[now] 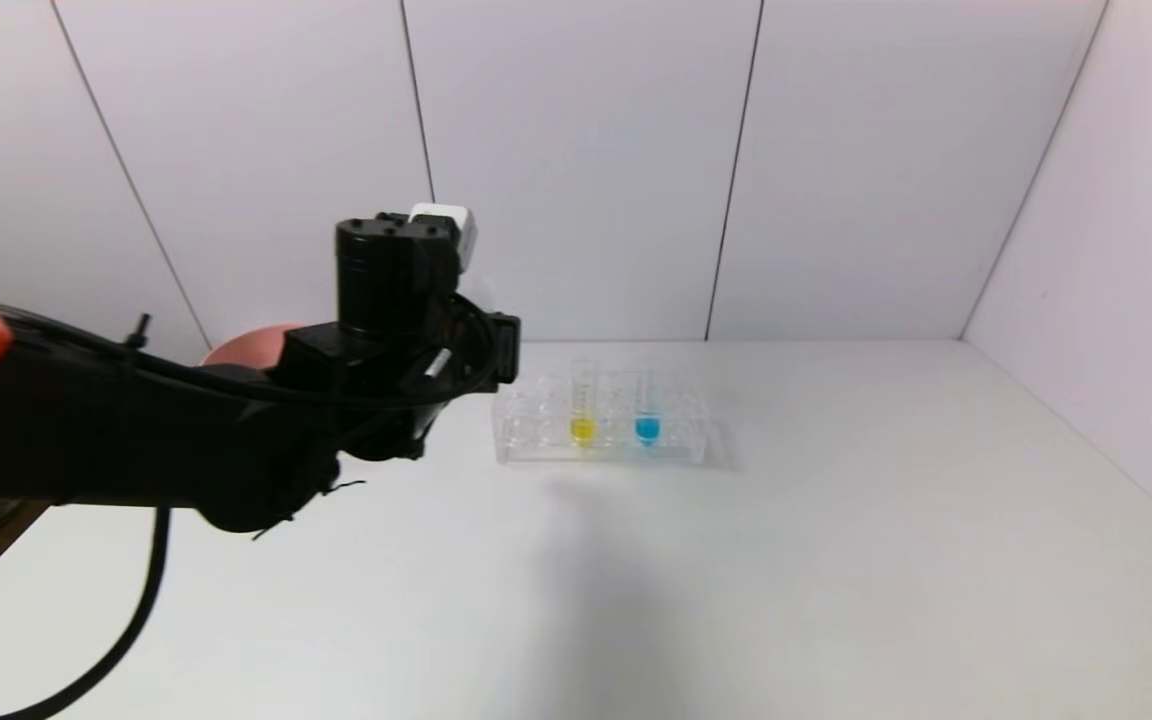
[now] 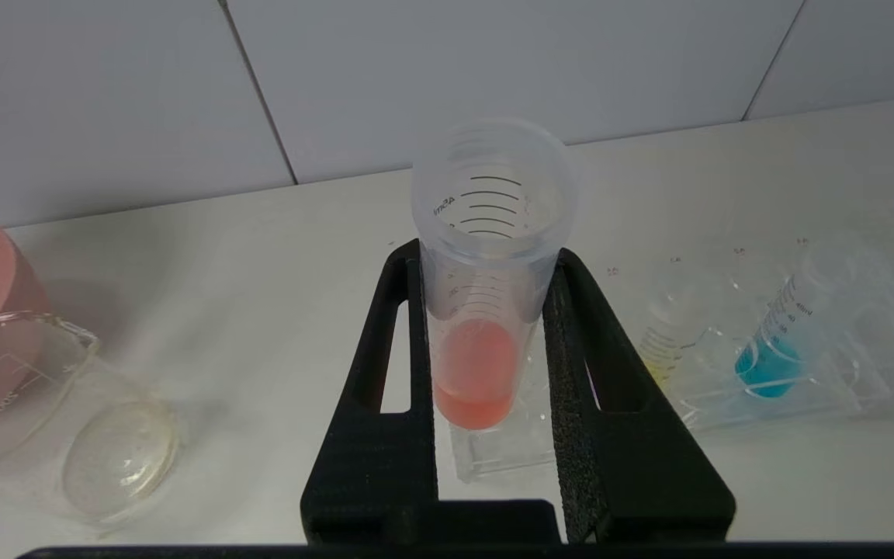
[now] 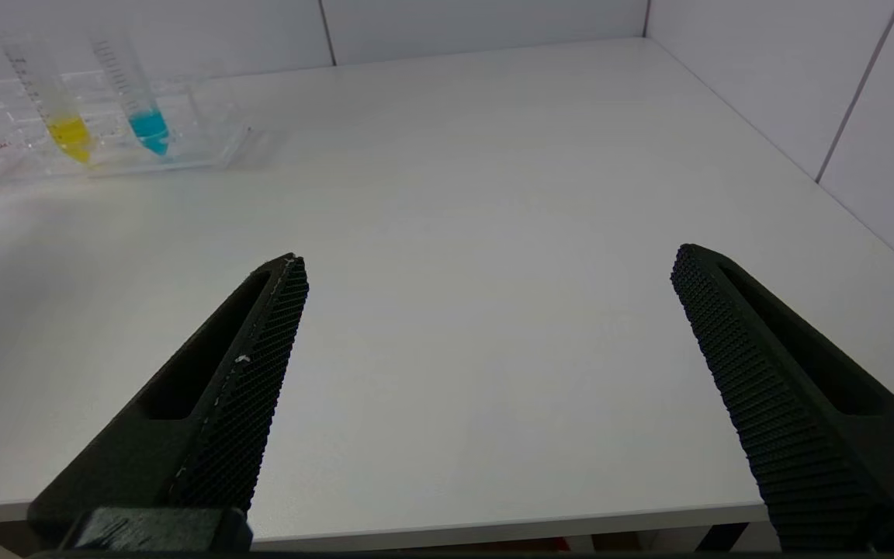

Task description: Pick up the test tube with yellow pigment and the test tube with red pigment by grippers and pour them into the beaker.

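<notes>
My head camera looks forward and down at the white table (image 1: pixel 836 560) from high up. It sees my left arm (image 1: pixel 186 440) close by on the left, and the clear rack (image 1: pixel 601 425) far back near the wall.

My left wrist camera sits just behind my left gripper (image 2: pixel 490 365). It faces the wall and is very near the red tube (image 2: pixel 486 310). It sees the same rack (image 2: pixel 765 373) off to one side.

My right wrist camera sits low at the front edge of the table, behind my right gripper (image 3: pixel 486 310). It looks across the table (image 3: pixel 493 194) and sees that rack (image 3: pixel 98 132) far off.
</notes>
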You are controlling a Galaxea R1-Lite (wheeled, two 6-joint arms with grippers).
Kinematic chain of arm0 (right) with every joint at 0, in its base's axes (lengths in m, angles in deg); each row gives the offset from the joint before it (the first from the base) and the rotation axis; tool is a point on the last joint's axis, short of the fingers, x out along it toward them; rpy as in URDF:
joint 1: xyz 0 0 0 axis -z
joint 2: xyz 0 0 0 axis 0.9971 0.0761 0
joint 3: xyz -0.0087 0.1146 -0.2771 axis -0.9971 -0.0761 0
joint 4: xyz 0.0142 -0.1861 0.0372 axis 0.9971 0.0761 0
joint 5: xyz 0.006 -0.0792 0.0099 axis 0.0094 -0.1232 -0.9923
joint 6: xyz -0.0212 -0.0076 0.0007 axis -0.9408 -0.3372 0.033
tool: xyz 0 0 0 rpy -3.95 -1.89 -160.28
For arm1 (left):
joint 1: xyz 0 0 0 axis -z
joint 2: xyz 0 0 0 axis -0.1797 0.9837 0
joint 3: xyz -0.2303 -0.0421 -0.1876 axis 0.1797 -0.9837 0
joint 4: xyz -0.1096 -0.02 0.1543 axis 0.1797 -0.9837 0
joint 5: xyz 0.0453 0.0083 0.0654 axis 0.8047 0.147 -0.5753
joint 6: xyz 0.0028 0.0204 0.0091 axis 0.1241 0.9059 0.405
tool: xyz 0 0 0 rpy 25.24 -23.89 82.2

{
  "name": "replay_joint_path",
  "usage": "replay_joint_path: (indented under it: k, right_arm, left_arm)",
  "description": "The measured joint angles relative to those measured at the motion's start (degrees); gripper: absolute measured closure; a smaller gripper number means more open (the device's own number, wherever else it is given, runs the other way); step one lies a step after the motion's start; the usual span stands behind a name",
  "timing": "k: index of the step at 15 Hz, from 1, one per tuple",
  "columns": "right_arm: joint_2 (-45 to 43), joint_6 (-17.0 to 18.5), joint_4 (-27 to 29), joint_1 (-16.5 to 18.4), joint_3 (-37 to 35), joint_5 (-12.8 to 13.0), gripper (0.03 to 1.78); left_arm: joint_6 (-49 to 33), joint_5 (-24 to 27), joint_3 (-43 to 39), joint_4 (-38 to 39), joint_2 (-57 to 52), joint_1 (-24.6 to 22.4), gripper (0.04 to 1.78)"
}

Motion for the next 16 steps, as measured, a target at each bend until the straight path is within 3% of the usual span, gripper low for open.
replay_joint_path:
  k: [3, 11, 13, 16]
  right_arm:
    - [0.0, 0.02, -0.02, 0.0, 0.0, -0.02, 0.1]
    - [0.0, 0.02, 0.0, 0.0, 0.0, 0.0, 0.1]
    - [0.0, 0.0, 0.0, 0.0, 0.0, -0.02, 0.1]
    - [0.0, 0.0, -0.02, 0.0, 0.0, 0.0, 0.1]
  left_arm:
    - [0.67, 14.37, -7.36, -4.88, -9.85, -12.03, 1.39]
    - [10.74, 59.56, -14.56, -14.17, -22.58, -53.41, 1.39]
    - [14.76, 66.65, -14.71, -14.53, -21.57, -59.56, 1.39]
    - [18.71, 68.63, -13.84, -14.62, -18.4, -62.71, 1.39]
